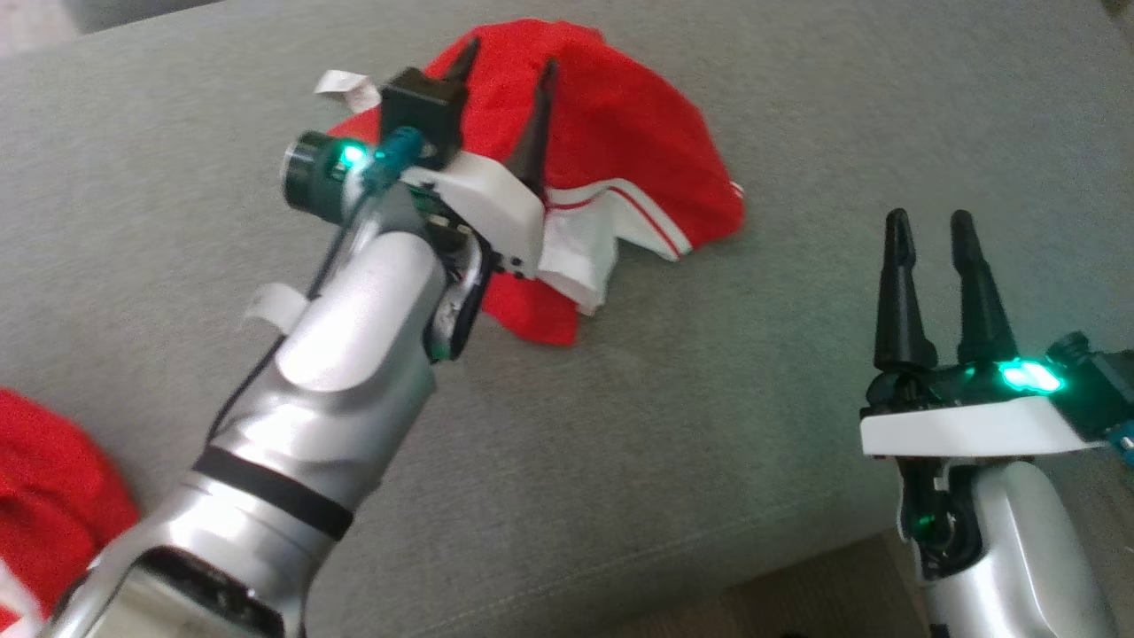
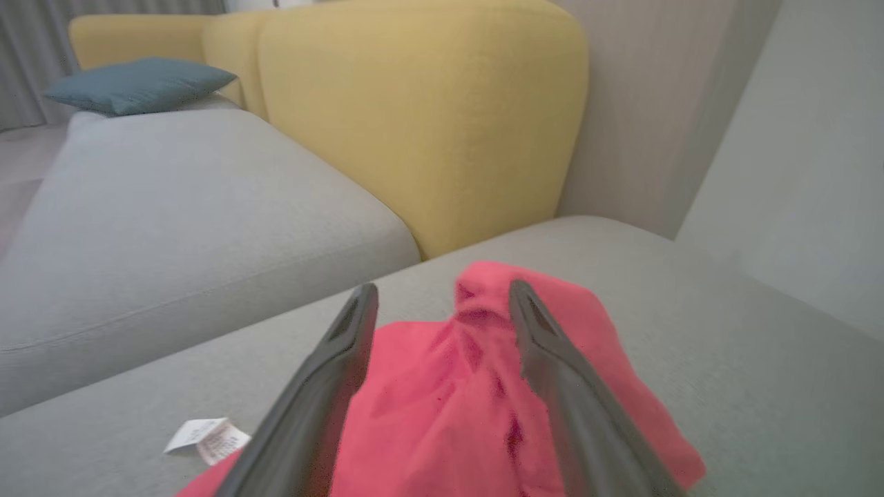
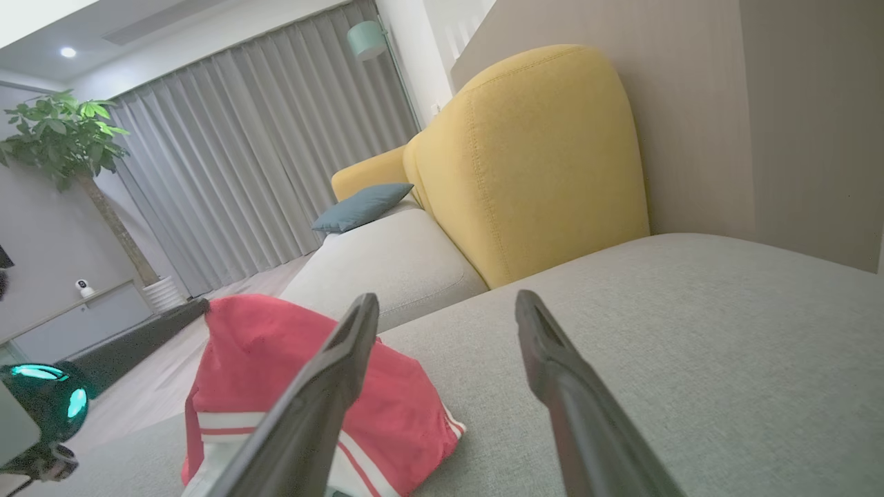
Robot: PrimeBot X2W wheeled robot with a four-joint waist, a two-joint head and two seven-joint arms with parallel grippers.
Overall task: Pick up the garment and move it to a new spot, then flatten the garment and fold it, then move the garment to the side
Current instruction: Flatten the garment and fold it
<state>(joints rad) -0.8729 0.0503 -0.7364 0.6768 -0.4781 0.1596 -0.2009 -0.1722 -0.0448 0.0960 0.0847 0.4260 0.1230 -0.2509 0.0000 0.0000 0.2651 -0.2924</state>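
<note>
- The garment is a red piece with a white panel and striped trim. It lies in a crumpled heap on the grey seat, toward the far side in the head view.
- It looks light, soft and limp. I judge it will sag and bunch from any 1 grip point, and it is neither slippery nor fragile.
- A white label sticks out flat at its left edge, too flimsy to pull on.
- Good places to take hold are likely the striped hem near the white panel, or 2 opposite outer edges, 1 per gripper, so the cloth spreads instead of balling up.
- The left gripper is over the heap with its 2 fingers spread wide. In the left wrist view the cloth shows between and under them, but I see nothing pinched.
- The right gripper stands well apart from the garment, to its right, over bare seat. Its fingers are also spread and hold nothing.
- The right wrist view shows the heap off to that gripper's left.
- By my reading the garment is not yet flattened or folded.
- A second red cloth sits at the lower left of the head view.
- A yellow backrest rises behind the seat, and a blue cushion lies further along.
</note>
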